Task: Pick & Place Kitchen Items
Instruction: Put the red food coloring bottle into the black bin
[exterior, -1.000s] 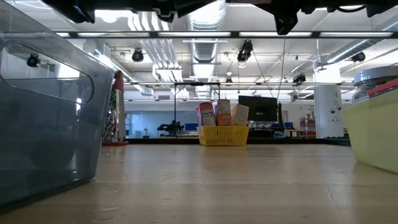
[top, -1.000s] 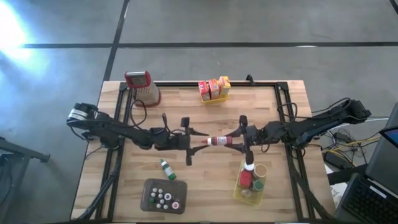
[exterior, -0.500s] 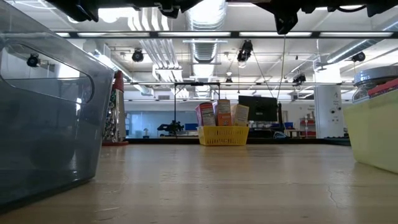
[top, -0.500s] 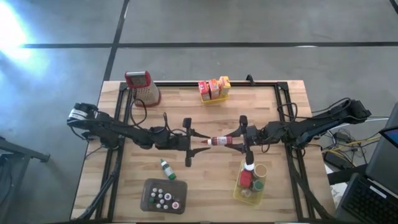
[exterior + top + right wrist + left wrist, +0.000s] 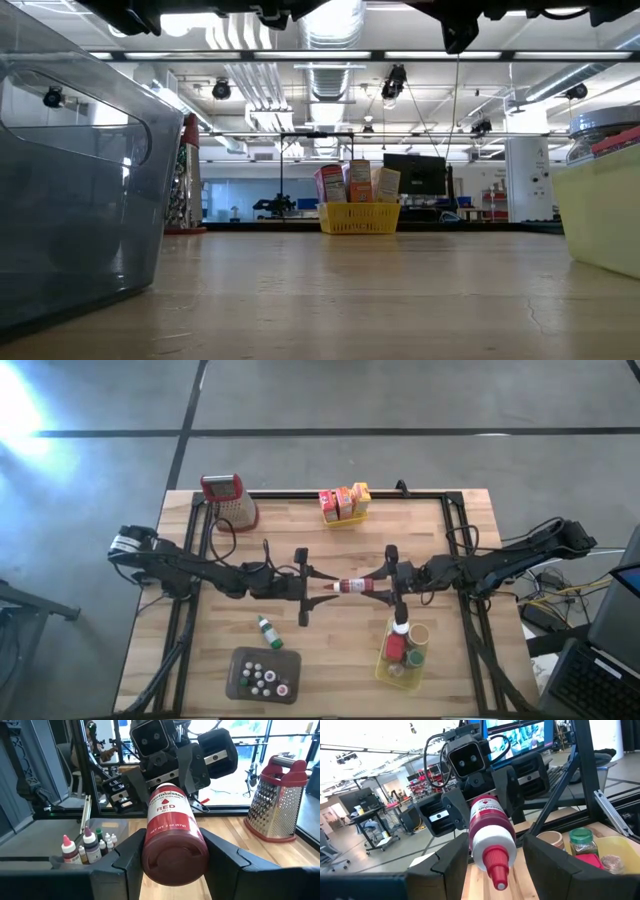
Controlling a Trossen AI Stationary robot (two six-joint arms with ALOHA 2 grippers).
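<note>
A: Where does the red bottle [image 5: 351, 586] sit at this moment?

B: It lies level in the air over the middle of the desk [image 5: 430, 540], between the two arms. The right tool [image 5: 385, 584] clamps its base; in the right wrist view the two fingers [image 5: 125, 860] press on either side of the bottle's dark red bottom. The pointed cap faces the left arm.

A: And the left tool [image 5: 318, 588]?

B: Its fingers stand parted around the cap end. In the left wrist view there is a gap between each finger [image 5: 451, 861] and the bottle, so it holds nothing.

A: The other items?

B: A small green-capped bottle [image 5: 267, 631] lies on the desk near the grey tray [image 5: 237, 666], which holds several tiny bottles. The yellow basket [image 5: 386, 670] by the right arm holds jars and a white-capped bottle. A second yellow basket [image 5: 343, 518] at the far edge carries orange, red and yellow boxes [image 5: 344, 501].

A: Anything else?

B: The metal grater [image 5: 229, 498] with the red handle stands at the far left corner.
</note>
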